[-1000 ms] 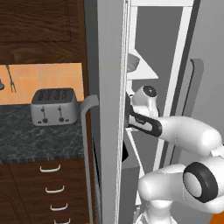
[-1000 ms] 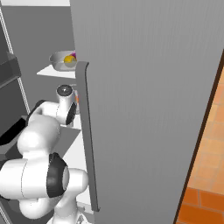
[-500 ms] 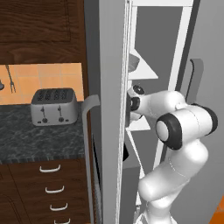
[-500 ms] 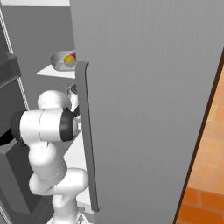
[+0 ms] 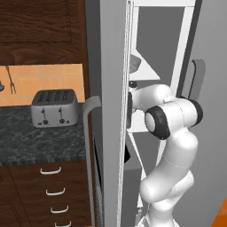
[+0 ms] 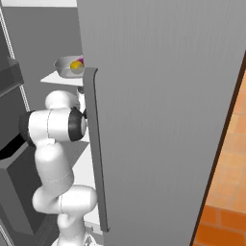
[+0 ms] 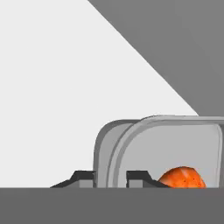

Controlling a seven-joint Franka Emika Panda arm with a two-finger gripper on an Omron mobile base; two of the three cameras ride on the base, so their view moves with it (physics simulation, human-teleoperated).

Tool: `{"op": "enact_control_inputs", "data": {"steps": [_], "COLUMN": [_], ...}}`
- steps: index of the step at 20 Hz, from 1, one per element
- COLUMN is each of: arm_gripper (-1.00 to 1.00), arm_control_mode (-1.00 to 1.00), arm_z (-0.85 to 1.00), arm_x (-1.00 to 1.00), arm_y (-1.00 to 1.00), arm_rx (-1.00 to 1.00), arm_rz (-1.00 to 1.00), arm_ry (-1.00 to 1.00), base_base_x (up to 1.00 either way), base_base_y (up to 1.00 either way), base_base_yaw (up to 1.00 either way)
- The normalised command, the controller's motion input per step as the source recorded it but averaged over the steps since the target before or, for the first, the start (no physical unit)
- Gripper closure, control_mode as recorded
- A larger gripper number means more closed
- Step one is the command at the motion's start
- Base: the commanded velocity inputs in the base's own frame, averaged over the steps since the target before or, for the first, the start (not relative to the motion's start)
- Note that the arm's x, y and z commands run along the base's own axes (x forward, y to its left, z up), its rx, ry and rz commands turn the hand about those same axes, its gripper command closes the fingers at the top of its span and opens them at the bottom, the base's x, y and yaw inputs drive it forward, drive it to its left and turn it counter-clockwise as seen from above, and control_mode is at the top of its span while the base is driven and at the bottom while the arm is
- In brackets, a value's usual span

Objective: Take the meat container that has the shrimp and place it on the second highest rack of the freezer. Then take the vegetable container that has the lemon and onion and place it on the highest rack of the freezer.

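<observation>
meat container (image 7: 162, 148) with shrimp (image 7: 181, 177) on white shelf (image 7: 65, 100) — gripper (image 7: 110, 177) fingers astride rim, grip unclear

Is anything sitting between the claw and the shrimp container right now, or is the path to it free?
Nothing visible stands between them. In the hand view the claw already straddles the near rim of the meat container, one fingertip on each side, with the shrimp just inside. Whether the claw is actually pinching the rim cannot be told.
</observation>
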Motion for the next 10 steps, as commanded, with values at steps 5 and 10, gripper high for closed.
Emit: {"op": "enact_control_inputs", "data": {"steps": [5, 10], "arm_gripper": [-1.0, -1.0], "arm_control_mode": [-1.0, -1.0], "arm_z": [-0.08, 0.53], "arm_x": [-0.81, -0.49], "arm_y": [0.0, -0.25], "arm_rx": [0.0, 0.15], "arm_rz": [0.0, 0.03], "arm_ry": [-0.6, -0.46], "base_base_x": [0.0, 0.0], "base_base_y": [0.0, 0.0], "base_base_yaw": [0.0, 0.0]}}
